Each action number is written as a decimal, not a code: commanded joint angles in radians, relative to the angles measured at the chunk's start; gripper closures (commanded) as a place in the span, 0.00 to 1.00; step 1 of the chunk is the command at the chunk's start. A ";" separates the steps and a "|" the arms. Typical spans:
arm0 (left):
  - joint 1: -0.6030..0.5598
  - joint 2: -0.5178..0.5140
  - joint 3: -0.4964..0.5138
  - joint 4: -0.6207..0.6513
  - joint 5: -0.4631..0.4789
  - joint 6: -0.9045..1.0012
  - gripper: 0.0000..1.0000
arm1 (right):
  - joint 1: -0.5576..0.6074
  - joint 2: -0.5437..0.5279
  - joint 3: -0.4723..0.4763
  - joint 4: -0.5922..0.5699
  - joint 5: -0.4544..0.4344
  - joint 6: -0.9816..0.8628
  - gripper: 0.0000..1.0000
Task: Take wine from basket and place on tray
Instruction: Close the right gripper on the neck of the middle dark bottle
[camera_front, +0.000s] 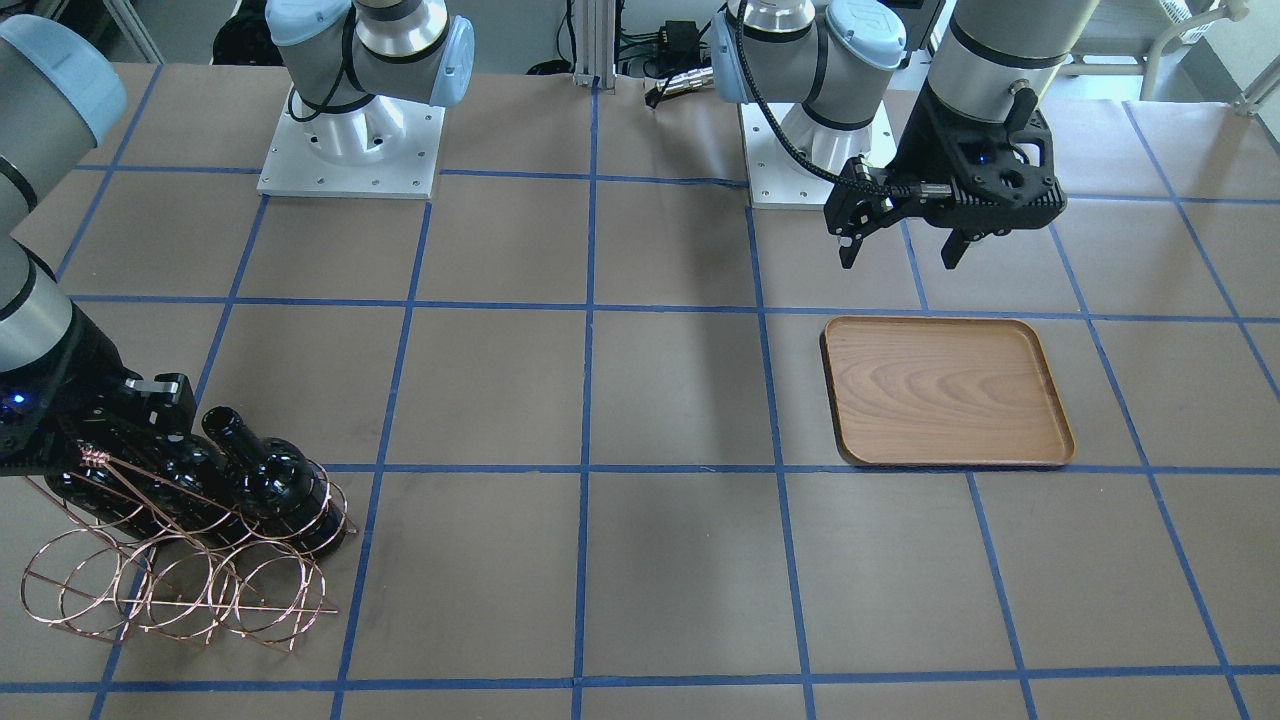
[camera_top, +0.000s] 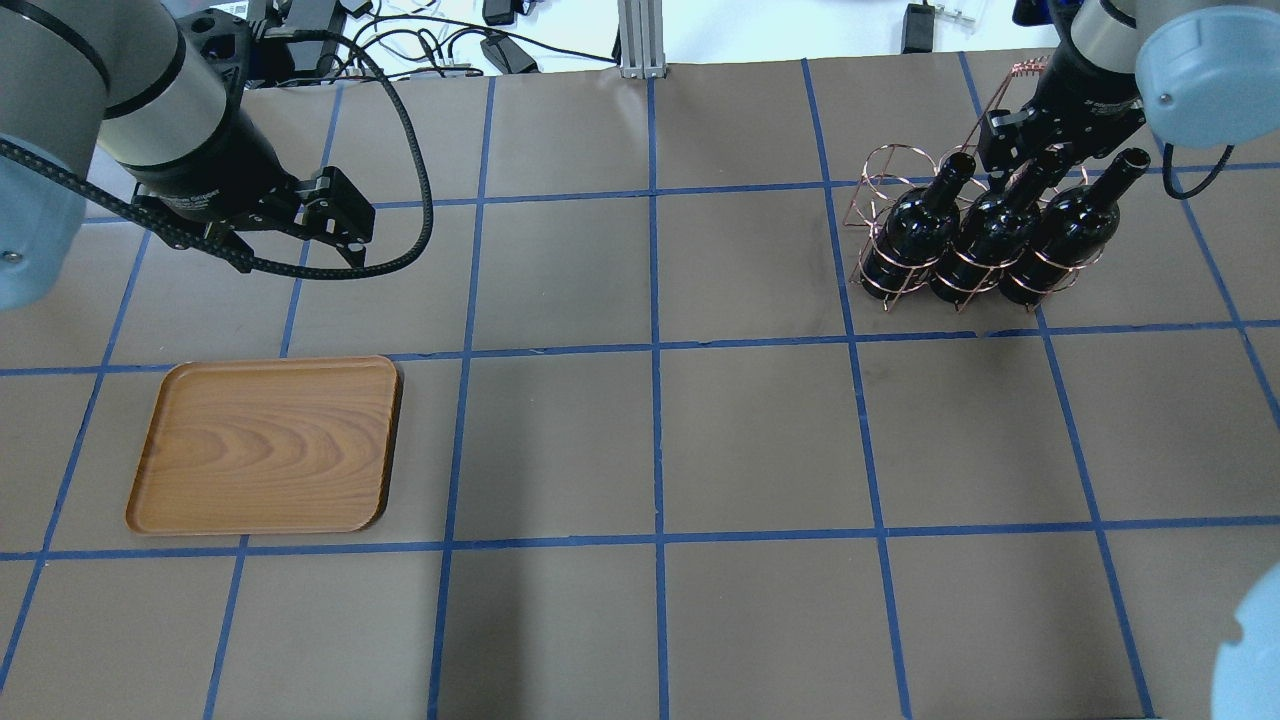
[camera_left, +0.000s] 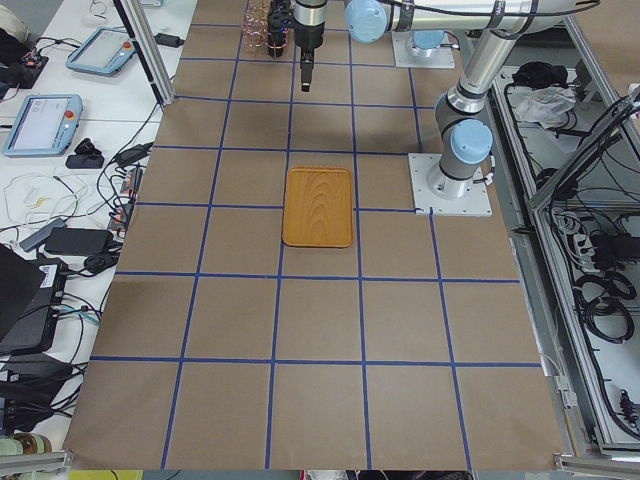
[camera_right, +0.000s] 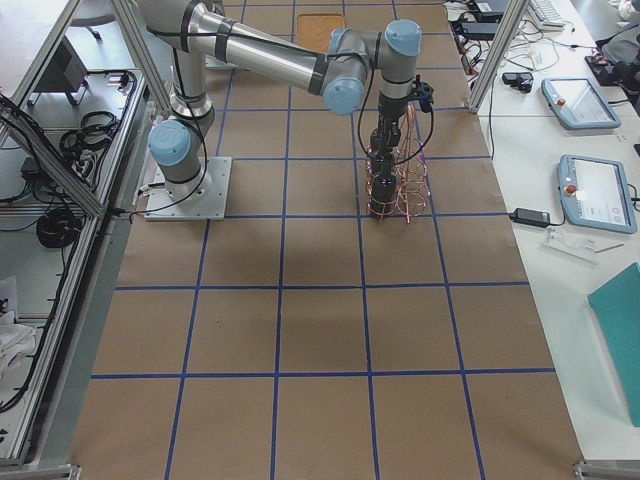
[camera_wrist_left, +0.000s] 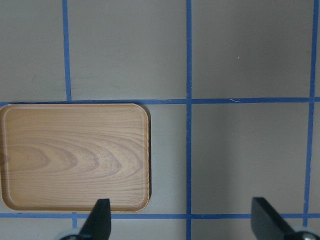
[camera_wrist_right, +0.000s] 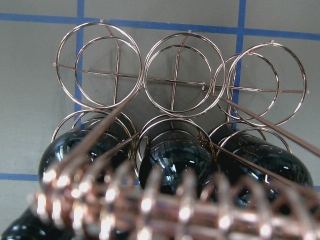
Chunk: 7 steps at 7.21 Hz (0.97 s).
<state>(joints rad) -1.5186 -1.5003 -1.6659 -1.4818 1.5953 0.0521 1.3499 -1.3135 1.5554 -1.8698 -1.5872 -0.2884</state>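
Note:
Three near-black wine bottles stand tilted side by side in the copper wire basket (camera_top: 880, 180) at the far right: left (camera_top: 915, 230), middle (camera_top: 985, 240), right (camera_top: 1070, 230). My right gripper (camera_top: 1035, 165) is down at the middle bottle's neck, beside the basket's coiled handle. It is partly open, but I cannot tell whether it is closing. In the right wrist view the bottle shoulders (camera_wrist_right: 175, 160) sit below empty basket rings (camera_wrist_right: 175, 80). The wooden tray (camera_top: 265, 445) lies empty at the near left. My left gripper (camera_top: 345, 235) hovers open and empty beyond the tray (camera_wrist_left: 75, 155).
The table is brown paper with a blue tape grid. The two arm bases (camera_front: 350, 150) stand at the robot's side of the table. Cables and boxes (camera_top: 450, 50) lie beyond the far edge. Open table lies between the tray and the basket.

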 joint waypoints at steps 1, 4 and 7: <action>0.000 0.000 0.000 0.000 0.000 0.000 0.00 | 0.000 -0.001 0.000 0.046 -0.011 -0.002 0.54; 0.000 0.000 0.000 0.000 0.000 0.000 0.00 | 0.000 -0.004 -0.011 0.046 -0.004 -0.002 0.53; 0.000 0.000 0.000 0.000 0.000 0.002 0.00 | -0.002 -0.007 -0.012 0.047 -0.013 -0.003 0.54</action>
<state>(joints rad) -1.5186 -1.5002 -1.6653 -1.4818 1.5953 0.0525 1.3491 -1.3202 1.5438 -1.8230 -1.5936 -0.2903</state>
